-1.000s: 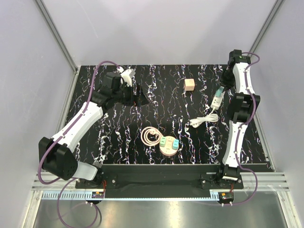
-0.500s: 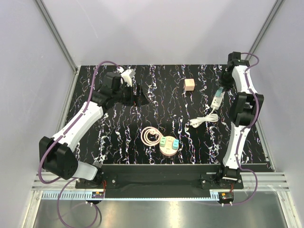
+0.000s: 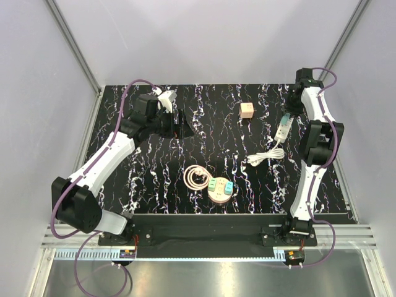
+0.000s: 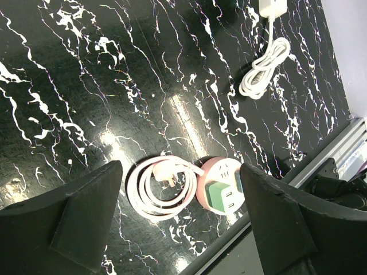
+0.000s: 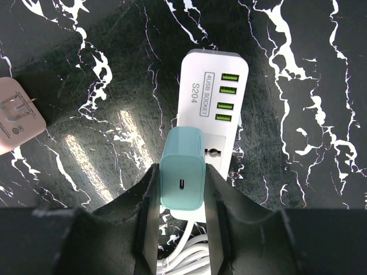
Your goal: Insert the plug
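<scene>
A round pink socket hub (image 3: 220, 189) sits near the front edge of the counter (image 3: 154, 164). Farther back, the right gripper (image 5: 182, 192) is clamped on the teal plug (image 5: 182, 169), held over the white socket strip (image 5: 215, 74); whether it is seated cannot be told. The left gripper (image 3: 180, 124) hangs spread apart, grasping nothing.

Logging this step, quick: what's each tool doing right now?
Left tool: open, holding nothing.
Right tool: closed on the teal plug.
</scene>
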You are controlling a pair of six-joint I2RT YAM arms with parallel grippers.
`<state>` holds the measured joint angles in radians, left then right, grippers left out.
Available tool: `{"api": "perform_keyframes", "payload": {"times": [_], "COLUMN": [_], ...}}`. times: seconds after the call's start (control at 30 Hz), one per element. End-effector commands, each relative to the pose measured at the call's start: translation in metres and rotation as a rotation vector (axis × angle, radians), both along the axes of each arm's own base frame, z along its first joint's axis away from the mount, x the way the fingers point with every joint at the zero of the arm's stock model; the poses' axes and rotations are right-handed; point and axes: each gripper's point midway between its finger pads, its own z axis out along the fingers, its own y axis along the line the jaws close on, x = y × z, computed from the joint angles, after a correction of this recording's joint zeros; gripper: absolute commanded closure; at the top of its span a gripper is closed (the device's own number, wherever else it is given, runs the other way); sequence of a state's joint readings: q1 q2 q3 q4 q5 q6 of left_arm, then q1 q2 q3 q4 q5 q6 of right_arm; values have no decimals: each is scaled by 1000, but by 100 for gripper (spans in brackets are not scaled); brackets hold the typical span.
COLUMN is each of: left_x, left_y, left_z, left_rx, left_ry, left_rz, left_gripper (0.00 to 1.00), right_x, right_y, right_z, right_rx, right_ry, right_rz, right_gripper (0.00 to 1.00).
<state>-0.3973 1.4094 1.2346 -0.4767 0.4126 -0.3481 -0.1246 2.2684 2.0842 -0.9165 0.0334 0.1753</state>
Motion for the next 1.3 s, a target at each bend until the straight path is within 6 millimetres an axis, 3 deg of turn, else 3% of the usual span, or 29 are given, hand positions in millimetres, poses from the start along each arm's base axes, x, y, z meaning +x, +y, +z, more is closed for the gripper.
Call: {"api": "perform_keyframes", "payload": {"times": [0.0,0.23,0.97,1.27], "left_x": [5,5,5,5], "left_y": [-4,-4,-6,-5], "left_z": [6,6,5,7], "left_rx": [-28,-32,-37,-34], "left_ry": [-25,-22,-16,-25], "left_rz": [-10,-11,-15,-14], "left_gripper": [11,11,11,11], "right_x": [-11,-21,-30,-36], "right_y": [-5,6,4,-8], "right_z": [-19,-19,-2,-15], "right_rx": [-30,22,1,-56], "right_ry": [72,102,101,126], "right_rz": [-2,33,31,38], "right_gripper": [100,100,100,100]}}
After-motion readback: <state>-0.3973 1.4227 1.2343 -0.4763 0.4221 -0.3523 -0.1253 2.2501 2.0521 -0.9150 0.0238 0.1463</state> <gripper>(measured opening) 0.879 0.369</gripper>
